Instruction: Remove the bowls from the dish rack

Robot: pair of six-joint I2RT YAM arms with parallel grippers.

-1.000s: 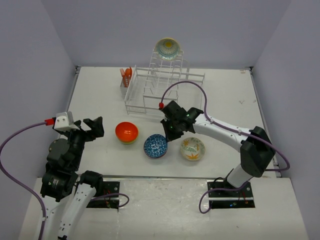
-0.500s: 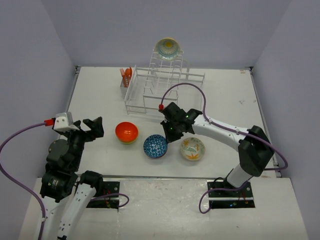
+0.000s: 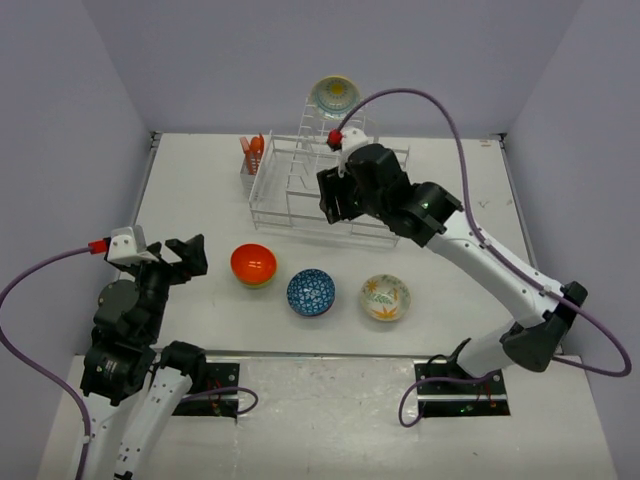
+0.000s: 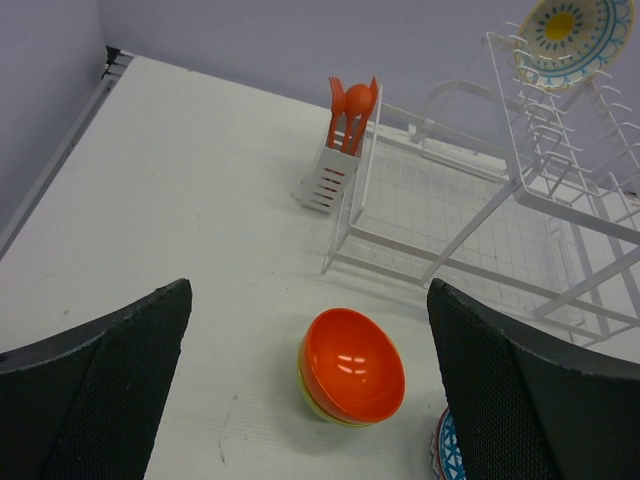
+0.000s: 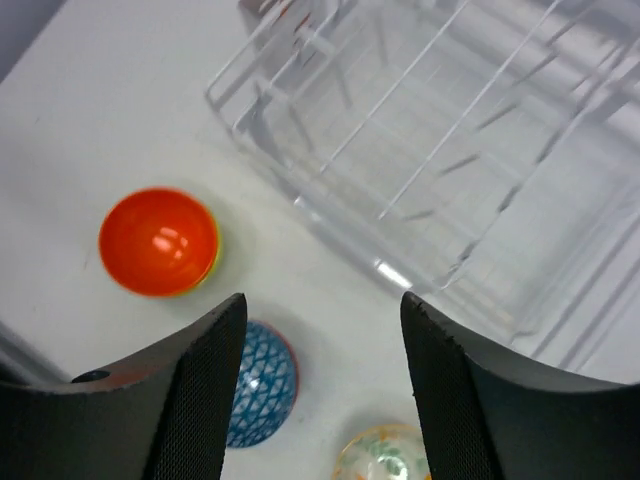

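On the counter (image 3: pixel 200 180), against the middle of the far edge: the dish rack (image 3: pixel 275 190), nearly unloaded. Over its near side, the right gripper (image 5: pixel 322 340), jaws spread wide, nothing between them. By the left edge, toward the near-left corner, the left gripper (image 3: pixel 187 250), likewise wide and empty, well apart from the rack.

High on the rack's upper tier, nearest the far edge: the white bowl with yellow centre (image 3: pixel 336 96), tipped up on its edge among the tall wires, the only bowl seen aboard. In a row toward the near edge, from left to right: the plain orange bowl (image 3: pixel 253 264) nested in the lime green bowl (image 4: pixel 322 410), then the blue patterned bowl (image 3: pixel 311 292), then the orange-leaf bowl (image 3: pixel 386 297). At the rack's left end, in the small cup, the orange utensils (image 3: pixel 254 152), not part of the job.

Likely trouble, as a judgement only:
- Pinching just the thin rim of the high bowl and losing it on the way down, onto the wires or the counter, perhaps over the far edge.
- Catching a finger or the looping purple cable (image 3: pixel 400 92) in the dividers and so dragging or tipping the light rack.
- Lowering into the crowded near row and knocking the nested pair.
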